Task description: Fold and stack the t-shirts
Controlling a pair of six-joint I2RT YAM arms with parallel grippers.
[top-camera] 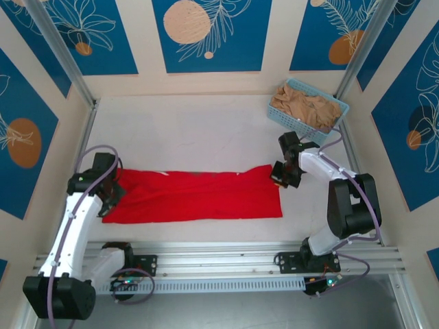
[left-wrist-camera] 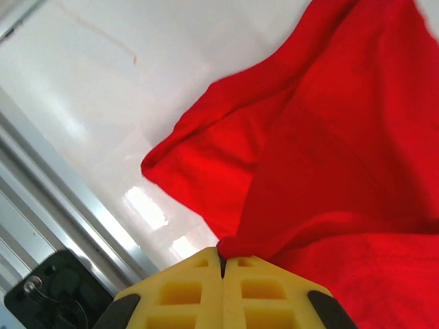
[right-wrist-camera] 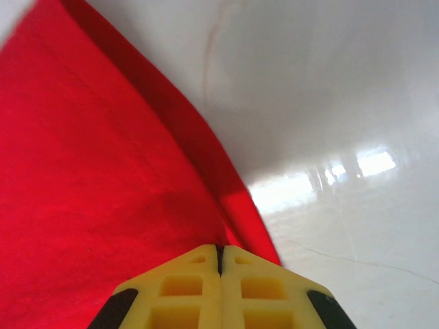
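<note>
Cloth lies nearest the arm bases: the red shirt (top-camera: 195, 197) is spread as a long, flat band running left to right across the white table (top-camera: 192, 130). At its left end the left gripper (left-wrist-camera: 221, 264) has its yellow fingers pressed together, with a bunched fold of red cloth pinched between the tips. At the right end the right gripper (right-wrist-camera: 219, 250) is likewise closed tight on the shirt's edge. In the far right corner, a light blue basket (top-camera: 339, 110) holds crumpled tan shirts (top-camera: 305, 106).
</note>
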